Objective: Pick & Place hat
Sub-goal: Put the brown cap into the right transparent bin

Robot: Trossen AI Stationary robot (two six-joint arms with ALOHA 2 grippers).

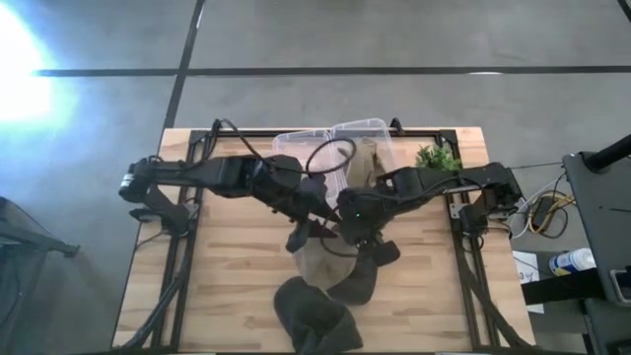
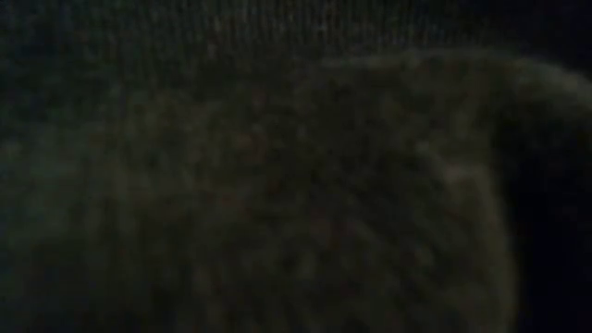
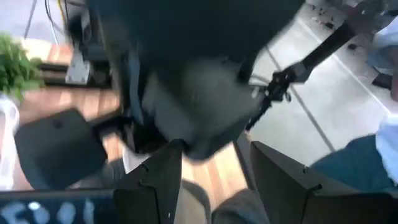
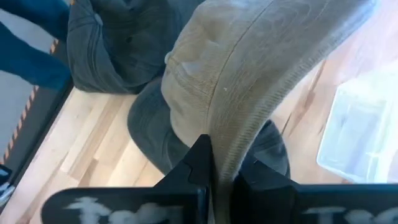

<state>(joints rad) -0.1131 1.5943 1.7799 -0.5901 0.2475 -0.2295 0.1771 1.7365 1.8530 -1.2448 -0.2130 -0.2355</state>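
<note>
1. In my right wrist view the right gripper [image 4: 219, 171] has its fingers [image 4: 198, 163] pinched tight on the brim edge of the tan hat [image 4: 249, 81]; the cloth runs up from between the tips across the middle of the frame.
2. In the high view the tan hat [image 1: 317, 258] hangs or lies at centre, just below where both grippers meet, over the table [image 1: 237, 276].
3. Two dark hats show there too: one [image 1: 314, 318] at the bottom centre edge of the table, another [image 1: 357, 284] just right of the tan one and touching it. In the right wrist view a dark hat [image 4: 118, 43] sits upper left and another [image 4: 146, 134] lies under the tan one.
4. The left gripper [image 3: 214, 168] has its fingers [image 3: 158, 177] spread apart with nothing between them; a dark blurred mass fills the frame beyond.
5. Two clear bins [image 1: 340, 143] stand at the top centre of the table. A tan cloth [image 1: 367, 163] lies in the right one; I cannot tell what else they hold.
6. A plant [image 1: 438, 158] sits at the upper right of the table.
7. Both arms reach in from the sides, left gripper [image 1: 301, 235] and right gripper [image 1: 350, 232] close together.
8. The low view is blocked by dark cloth.
</note>
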